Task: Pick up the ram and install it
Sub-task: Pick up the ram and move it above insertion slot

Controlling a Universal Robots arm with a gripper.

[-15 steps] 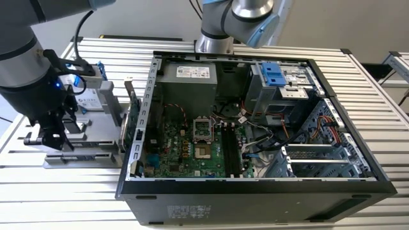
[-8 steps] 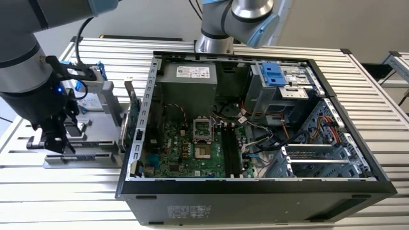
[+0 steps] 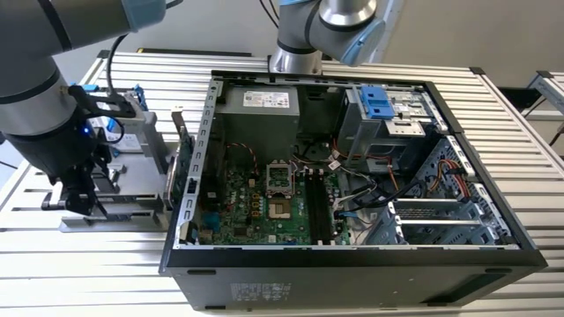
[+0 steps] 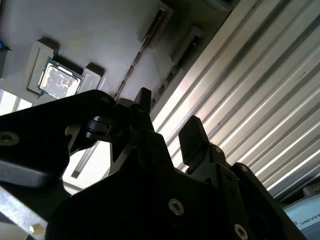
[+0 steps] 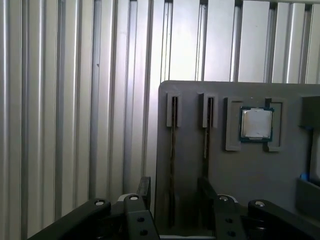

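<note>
In the exterior view, one open computer case point(image 3: 352, 264) lies on its side on the slatted metal desk point(image 3: 79, 277), with its motherboard point(image 3: 264, 198) facing up. A white label sits on the power supply point(image 3: 264, 99) and another on the case's near wall, but the print on both is too small to read. Two arms show here. One stands behind the case. The other, at the exterior view's left, holds the gripper point(image 3: 81, 201) low over a grey parts tray point(image 3: 115, 223) just beside the case.

In the first wrist view, the tray carries two long parallel grooves, each with a raised block at its far end, and one processor point(image 5: 256, 123) in a square recess beside them. A thin dark strip on edge in the groove nearer the tray's rim looks like the ram point(image 5: 172, 150). Its long axis runs along the groove, from the block towards the gripper. The gripper is released, with its two black fingers spread to either side of that groove and not touching the strip.

In the second wrist view, the fingers are likewise parted with nothing between them, just above the tray. The processor and both grooves lie beyond them. There is print on the arm at the corner, and I leave it unread.
</note>
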